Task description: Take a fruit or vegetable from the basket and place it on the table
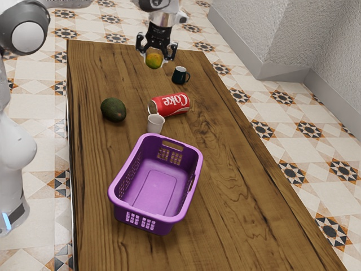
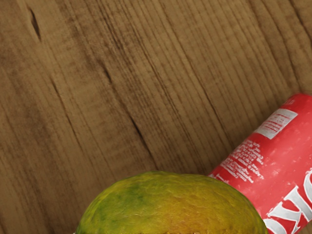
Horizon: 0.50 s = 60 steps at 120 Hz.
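Nearest the exterior camera you have the wooden table (image 1: pixel 225 214), running away under everything else, and that is where the fruit must end up. On its near half sits the purple basket (image 1: pixel 141 212), upright, well apart from your gripper (image 1: pixel 155 55), so its walls shouldn't trouble the set-down. The fingers stand partly apart, closed on the mango (image 1: pixel 154 61) from two sides, over the table's far end and outside the basket. Before you lower, mind the red Coke can (image 1: pixel 172 105), lying on its side; the wrist view shows it close alongside the fruit, and a nudge would probably set it rolling. The dark avocado (image 1: pixel 113 109) rests farther off, toward the exterior view's left, and looks safe from your path. As for the mango itself, expect moderate weight and a firm body with a little give under a smooth, faintly slippery skin; squeeze too hard and you could bruise it, too lightly and it may turn. Its widest part is the place to hold, pads level on opposite flanks, as your grip seems to have it. Lower it straight down, let the wood take the weight, then open gently, since a round fruit can roll. The dark mug (image 1: pixel 179 75) stands near it, toward the exterior view's right, so don't swing or spread that way. Smallest is the pale cup (image 1: pixel 155 124), upright between can and basket, light and easily tipped if you drift toward the basket.
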Motion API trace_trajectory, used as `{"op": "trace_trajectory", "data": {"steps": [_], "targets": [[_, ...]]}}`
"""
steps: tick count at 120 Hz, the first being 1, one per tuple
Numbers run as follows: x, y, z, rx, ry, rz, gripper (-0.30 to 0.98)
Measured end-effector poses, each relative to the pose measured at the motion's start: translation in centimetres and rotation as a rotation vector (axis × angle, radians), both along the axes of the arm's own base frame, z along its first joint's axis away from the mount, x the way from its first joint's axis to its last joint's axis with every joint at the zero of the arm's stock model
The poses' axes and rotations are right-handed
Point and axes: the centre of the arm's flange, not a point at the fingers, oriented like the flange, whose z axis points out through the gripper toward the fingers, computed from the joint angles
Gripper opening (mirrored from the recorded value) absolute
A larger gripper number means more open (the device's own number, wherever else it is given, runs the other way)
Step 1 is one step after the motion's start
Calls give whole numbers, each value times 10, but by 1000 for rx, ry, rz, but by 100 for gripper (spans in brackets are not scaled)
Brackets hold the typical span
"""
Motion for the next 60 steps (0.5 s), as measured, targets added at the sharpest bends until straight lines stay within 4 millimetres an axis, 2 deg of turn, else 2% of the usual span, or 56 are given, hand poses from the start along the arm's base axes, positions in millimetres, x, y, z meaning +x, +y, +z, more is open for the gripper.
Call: {"op": "trace_trajectory", "data": {"steps": [6, 14, 18, 27, 46, 53, 60], "targets": [[4, 13, -11, -6, -12, -19, 28], [4, 28, -15, 0, -33, -39, 29], [2, 35, -15, 4, -43, -47, 39], [-3, 48, -14, 13, -63, -62, 51], [-18, 75, -12, 34, -81, -81, 63], [-27, 82, -1, 45, -100, -79, 65], [-36, 77, 41, 76, -165, -82, 66]]}}
